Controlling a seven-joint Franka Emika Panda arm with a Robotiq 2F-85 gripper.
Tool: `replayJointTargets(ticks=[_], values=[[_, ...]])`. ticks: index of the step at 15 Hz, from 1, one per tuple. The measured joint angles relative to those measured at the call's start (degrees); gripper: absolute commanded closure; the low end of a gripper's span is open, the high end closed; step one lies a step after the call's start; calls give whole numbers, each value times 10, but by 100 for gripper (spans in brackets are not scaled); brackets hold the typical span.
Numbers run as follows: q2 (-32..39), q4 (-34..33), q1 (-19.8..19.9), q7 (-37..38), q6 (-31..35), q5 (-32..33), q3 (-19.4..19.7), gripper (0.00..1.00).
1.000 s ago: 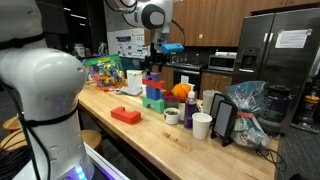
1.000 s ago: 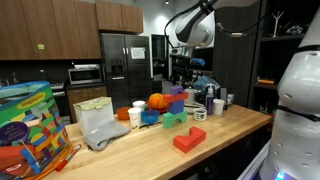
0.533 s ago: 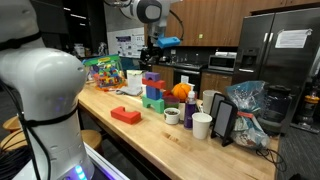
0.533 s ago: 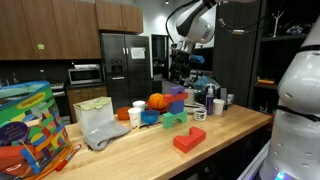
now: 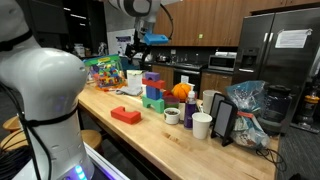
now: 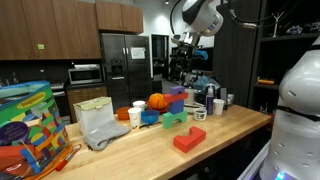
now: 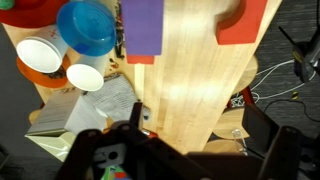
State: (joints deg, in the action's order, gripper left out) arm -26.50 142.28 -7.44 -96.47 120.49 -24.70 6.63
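Observation:
My gripper (image 5: 141,44) hangs open and empty high above the wooden table (image 5: 150,135), well clear of everything on it; it also shows in an exterior view as the gripper (image 6: 184,52). Below it stands a stack of blocks with a purple block (image 5: 152,78) on top and a green block (image 5: 155,101) at the base. A red block (image 5: 126,115) lies apart on the wood. In the wrist view the gripper (image 7: 190,155) has dark fingers (image 7: 283,150) spread wide, framing bare tabletop, with the purple block (image 7: 143,28) and the red block (image 7: 245,20) far below.
An orange ball (image 5: 180,91), a blue bowl (image 7: 85,25), white cups (image 7: 42,55) and a crumpled bag (image 6: 100,125) crowd the table beside the stack. A colourful toy box (image 6: 25,125) stands at one end. Floor cables (image 7: 295,60) lie beyond the table edge.
The arm has lifted the open gripper higher and carried it sideways away from the block stack. Nothing on the table has moved.

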Motion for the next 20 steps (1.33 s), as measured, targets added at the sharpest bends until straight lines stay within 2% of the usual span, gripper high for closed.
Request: replayJointTargets(ticks=[7,11,16,20], values=[[-95,112,-28,-2,-2,-1,-12,0],[-130,178,-45,-8,30,-2,-11,0],[-119,178,-65,-16,82,-12,4,0],[-87,179,-87,-44,146,-62,23,0]])
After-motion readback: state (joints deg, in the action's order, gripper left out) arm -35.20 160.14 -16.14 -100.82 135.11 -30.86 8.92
